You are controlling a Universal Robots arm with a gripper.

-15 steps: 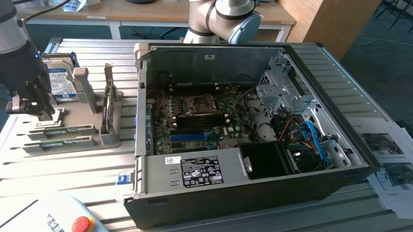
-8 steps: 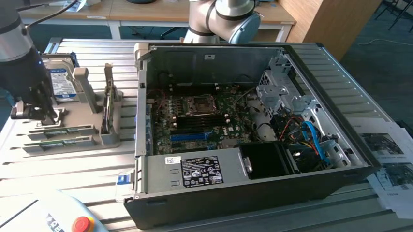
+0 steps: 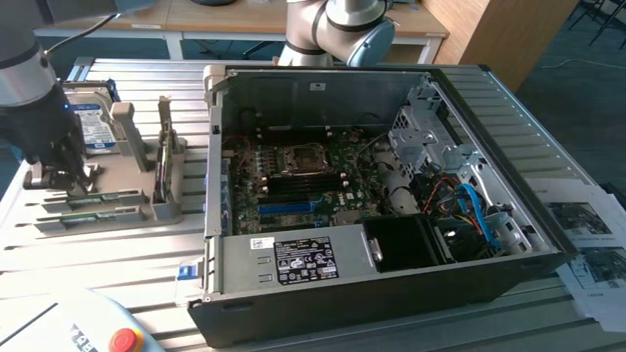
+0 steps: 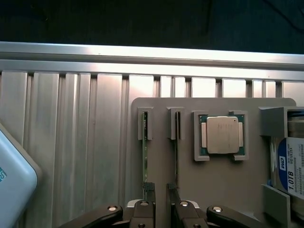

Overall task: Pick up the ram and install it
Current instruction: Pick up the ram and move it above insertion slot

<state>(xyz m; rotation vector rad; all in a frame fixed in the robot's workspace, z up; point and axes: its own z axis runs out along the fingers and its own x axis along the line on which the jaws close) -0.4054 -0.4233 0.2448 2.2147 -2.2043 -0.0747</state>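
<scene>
Two thin green ram sticks stand on edge in slots of the grey holder tray (image 3: 117,187); in the wrist view they are one ram stick (image 4: 145,156) and a second stick (image 4: 176,152). In the exterior view the sticks (image 3: 96,199) lie low at the tray's front on the exterior view's left. My gripper (image 4: 160,191) hangs right over their near ends, one fingertip (image 4: 148,189) by each stick. The gripper (image 3: 61,180) is open, with nothing between its fingers.
The tray also holds a processor chip (image 4: 221,135), a hard drive (image 3: 90,126) and a dark expansion card (image 3: 164,158). The open computer case (image 3: 547,220) with its motherboard (image 3: 303,176) lies in the middle. A white pendant with a red button (image 3: 122,339) sits at the front.
</scene>
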